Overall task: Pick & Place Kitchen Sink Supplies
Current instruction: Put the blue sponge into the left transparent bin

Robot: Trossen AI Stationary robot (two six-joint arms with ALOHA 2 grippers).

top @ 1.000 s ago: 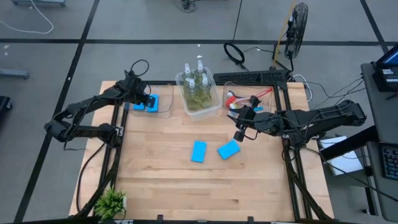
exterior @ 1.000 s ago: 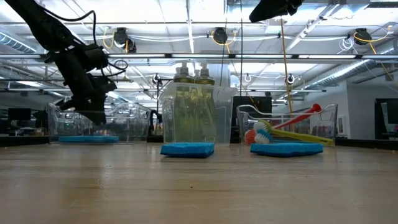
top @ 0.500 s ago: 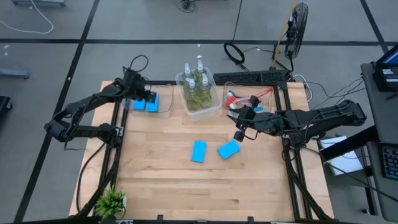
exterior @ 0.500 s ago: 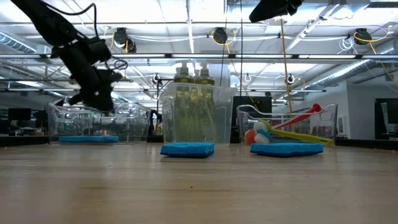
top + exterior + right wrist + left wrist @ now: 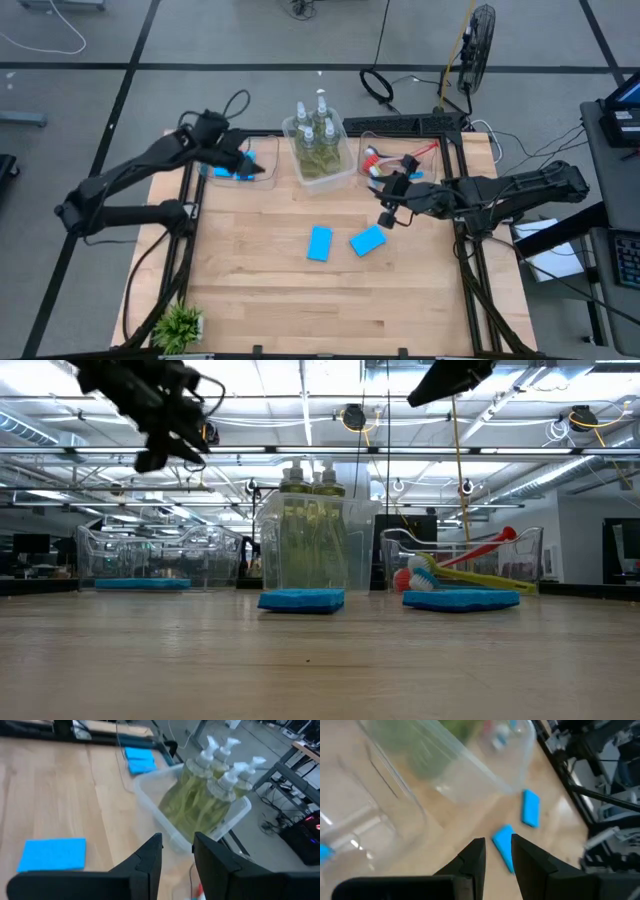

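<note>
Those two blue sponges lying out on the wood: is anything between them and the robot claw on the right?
Nothing visible. The right gripper hangs above the table, with the nearer blue sponge beside and below it and the other sponge just past that. Only bare table surrounds them; the clear bin of bottles stands farther back.

The middle bin (image 5: 322,152) stands at the table's (image 5: 260,290) far edge and holds the four bottles (image 5: 316,128). Left of it — a bin with two sponges (image 5: 243,166); right of it — the brushes' bin (image 5: 385,160). Two more sponges (image 5: 343,242) lie before it.
</note>
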